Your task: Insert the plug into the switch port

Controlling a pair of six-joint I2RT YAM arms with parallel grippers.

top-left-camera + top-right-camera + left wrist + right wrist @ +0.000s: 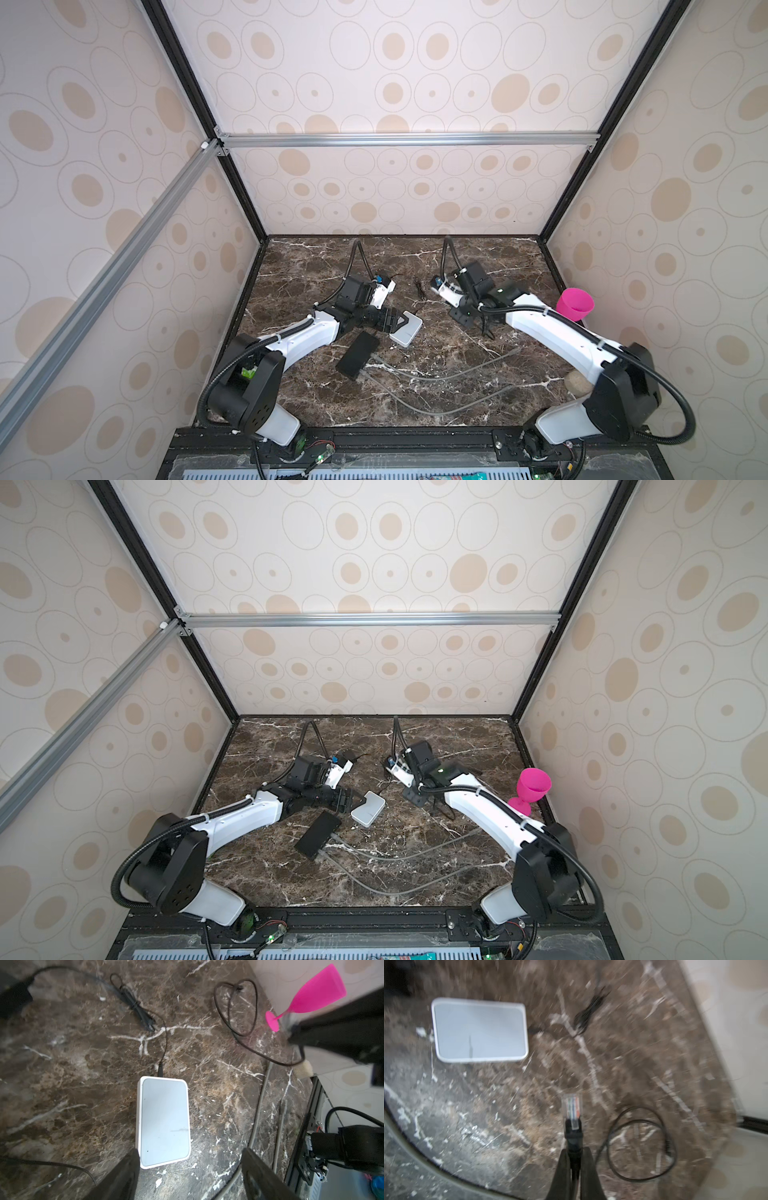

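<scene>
My right hand [574,1153] pinches the clear black-booted plug [572,1109], left hand [190,1154] spread, so I expect the ungripped white plastic switch box [164,1120] skids under insertion

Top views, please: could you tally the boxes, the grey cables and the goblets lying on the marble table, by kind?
Boxes: 2 (white box, black box)
Grey cables: 2 (far grey cable, near grey cable)
Goblets: 1 (pink goblet)
Total: 5
</scene>
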